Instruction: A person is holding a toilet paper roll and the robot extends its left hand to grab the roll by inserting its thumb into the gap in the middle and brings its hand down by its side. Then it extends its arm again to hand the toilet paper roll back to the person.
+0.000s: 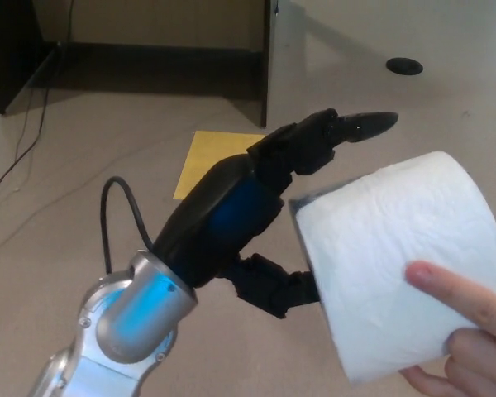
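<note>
A white toilet paper roll (401, 260) is held up at the right by a person's hand (471, 339), one finger lying across its side. My left hand (264, 211) reaches in from the lower left, black with a blue glow on its back. Its thumb (277, 285) goes into the roll's end, where the tip is hidden from me. The two fingers (339, 132) stretch out above the roll's top edge, spread away from the thumb and not closed on the paper. My right hand does not show.
A yellow sheet (211, 161) lies on the beige floor behind my arm. A dark cabinet edge (269, 58) stands at the back, a black cable (25, 132) trails at the left, and a round dark floor cap (404, 66) sits far right.
</note>
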### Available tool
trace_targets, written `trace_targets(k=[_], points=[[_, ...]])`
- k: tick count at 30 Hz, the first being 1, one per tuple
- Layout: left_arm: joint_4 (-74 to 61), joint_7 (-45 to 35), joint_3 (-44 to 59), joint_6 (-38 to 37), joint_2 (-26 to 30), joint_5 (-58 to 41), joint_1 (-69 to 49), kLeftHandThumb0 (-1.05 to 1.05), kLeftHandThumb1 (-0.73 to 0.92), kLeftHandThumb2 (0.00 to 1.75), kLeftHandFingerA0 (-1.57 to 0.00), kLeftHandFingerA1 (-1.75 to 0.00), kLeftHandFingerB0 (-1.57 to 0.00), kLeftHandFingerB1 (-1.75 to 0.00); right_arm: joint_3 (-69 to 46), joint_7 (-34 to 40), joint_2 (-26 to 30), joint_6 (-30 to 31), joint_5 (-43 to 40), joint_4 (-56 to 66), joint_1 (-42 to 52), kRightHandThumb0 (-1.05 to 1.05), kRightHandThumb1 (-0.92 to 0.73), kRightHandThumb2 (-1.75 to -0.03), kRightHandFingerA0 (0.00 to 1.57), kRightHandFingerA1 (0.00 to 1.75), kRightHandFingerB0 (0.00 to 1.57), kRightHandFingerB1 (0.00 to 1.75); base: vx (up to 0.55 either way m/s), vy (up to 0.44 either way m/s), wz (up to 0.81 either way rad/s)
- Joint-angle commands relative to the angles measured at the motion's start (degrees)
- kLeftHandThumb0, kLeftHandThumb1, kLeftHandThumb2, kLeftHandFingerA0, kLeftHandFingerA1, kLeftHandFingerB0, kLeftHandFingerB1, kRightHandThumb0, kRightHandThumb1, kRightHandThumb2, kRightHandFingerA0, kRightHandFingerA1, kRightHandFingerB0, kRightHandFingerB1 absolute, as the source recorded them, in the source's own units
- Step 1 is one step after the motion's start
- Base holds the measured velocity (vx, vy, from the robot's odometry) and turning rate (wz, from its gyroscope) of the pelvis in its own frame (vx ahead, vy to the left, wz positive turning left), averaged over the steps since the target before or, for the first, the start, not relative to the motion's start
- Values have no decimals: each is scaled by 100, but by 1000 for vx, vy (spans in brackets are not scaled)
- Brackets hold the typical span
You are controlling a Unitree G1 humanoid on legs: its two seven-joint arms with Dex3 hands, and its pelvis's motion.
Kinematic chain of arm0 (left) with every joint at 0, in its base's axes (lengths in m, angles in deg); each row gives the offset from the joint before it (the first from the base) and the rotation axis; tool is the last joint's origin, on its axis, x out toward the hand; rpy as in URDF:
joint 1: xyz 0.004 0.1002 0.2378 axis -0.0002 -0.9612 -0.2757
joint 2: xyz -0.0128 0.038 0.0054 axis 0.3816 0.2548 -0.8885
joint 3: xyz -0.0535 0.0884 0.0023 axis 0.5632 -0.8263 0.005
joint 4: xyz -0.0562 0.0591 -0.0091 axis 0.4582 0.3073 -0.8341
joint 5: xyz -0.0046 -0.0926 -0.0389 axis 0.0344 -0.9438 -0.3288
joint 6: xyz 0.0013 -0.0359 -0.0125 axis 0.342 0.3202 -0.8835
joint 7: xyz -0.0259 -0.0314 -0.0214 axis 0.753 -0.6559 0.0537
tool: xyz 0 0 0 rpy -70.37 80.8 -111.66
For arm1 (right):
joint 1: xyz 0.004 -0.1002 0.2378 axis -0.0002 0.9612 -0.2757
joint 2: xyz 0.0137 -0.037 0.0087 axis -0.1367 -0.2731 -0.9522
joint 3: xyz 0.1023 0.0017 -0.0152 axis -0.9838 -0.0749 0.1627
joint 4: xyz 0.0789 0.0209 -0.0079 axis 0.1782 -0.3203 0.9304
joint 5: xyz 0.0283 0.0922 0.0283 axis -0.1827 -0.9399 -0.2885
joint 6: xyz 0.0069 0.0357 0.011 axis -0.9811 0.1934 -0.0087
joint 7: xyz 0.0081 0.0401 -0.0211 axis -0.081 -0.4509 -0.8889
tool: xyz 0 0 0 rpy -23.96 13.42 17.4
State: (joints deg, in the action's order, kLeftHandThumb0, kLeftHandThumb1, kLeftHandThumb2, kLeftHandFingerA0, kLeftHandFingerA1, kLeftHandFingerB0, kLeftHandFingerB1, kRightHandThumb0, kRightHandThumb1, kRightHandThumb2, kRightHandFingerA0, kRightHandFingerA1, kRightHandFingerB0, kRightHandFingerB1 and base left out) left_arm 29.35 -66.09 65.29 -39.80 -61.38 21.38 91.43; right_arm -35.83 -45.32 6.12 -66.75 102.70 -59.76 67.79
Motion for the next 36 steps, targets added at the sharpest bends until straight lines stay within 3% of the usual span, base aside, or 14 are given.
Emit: trace_targets(k=[1,4,5,14,16,17,19,20,23,24,25,29,34,36], points=[[89,249,-113,-121,-260,309,161,-20,27,83,-11,-51,-10,-51,-26,35,39,-37,-9,-21,6,-37,-68,-60,60,51,53,44,0,0,0],[94,283,-128,-156,-363,346,138,-18,27,83,-12,-52,-11,-51,-14,42,26,-47,0,-21,31,-36,-68,-60,60,51,53,44,0,0,0],[175,377,-189,-251,-499,350,190,-34,39,58,-28,-37,-23,-34,-24,95,19,-73,-4,-25,40,-35,-68,-60,63,52,55,45,0,0,0],[694,751,-390,-670,-1014,536,429,-23,63,59,-54,-41,-37,-32,-47,-25,39,-56,-18,-12,-67,-35,-70,-60,64,51,54,44,0,0,0],[638,712,-393,-641,-1033,494,395,-20,73,62,-105,-56,-55,-37,-18,-2,47,-54,17,-10,-84,-35,-70,-61,66,52,55,44,0,0,0],[602,725,-394,-628,-1052,470,331,-16,79,65,-122,-64,-82,-51,-16,1,48,-37,17,-12,-92,-36,-70,-61,67,51,56,44,0,0,0],[577,782,-368,-645,-1061,458,256,-15,79,65,-122,-72,-89,-56,-7,23,49,-27,28,-25,-117,-36,-70,-61,67,52,56,44,0,0,0],[592,816,-315,-691,-1060,405,234,-14,81,64,-112,-96,-98,-67,4,14,49,-16,39,-32,-151,-36,-70,-61,68,54,55,44,0,0,0],[602,953,-216,-739,-1052,469,222,-12,81,64,-104,-119,-93,-91,16,-53,57,15,38,-45,-241,-37,-70,-61,67,56,54,44,0,0,0],[575,1035,-187,-747,-1031,566,186,-14,82,66,-99,-141,-83,-111,14,-65,61,7,30,-39,-237,-38,-71,-61,69,58,54,43,0,0,0],[461,1008,-106,-655,-983,553,151,-9,73,82,-93,-153,-78,-123,15,-81,66,8,25,-41,-236,-40,-71,-62,71,64,53,43,0,0,0],[270,936,147,-579,-955,332,80,-5,73,89,-102,-140,-73,-123,72,-25,79,-16,82,-39,-230,-39,-72,-62,70,58,53,44,0,0,0],[450,1015,532,-905,-914,139,231,-10,81,73,-106,-132,-76,-116,77,-26,100,-15,82,-28,-297,-37,-72,-62,70,59,54,45,0,0,0],[468,882,751,-922,-857,-132,277,-2,72,89,-106,-134,-75,-116,61,-50,86,12,63,-39,-328,-37,-71,-62,70,58,55,45,0,0,0]])
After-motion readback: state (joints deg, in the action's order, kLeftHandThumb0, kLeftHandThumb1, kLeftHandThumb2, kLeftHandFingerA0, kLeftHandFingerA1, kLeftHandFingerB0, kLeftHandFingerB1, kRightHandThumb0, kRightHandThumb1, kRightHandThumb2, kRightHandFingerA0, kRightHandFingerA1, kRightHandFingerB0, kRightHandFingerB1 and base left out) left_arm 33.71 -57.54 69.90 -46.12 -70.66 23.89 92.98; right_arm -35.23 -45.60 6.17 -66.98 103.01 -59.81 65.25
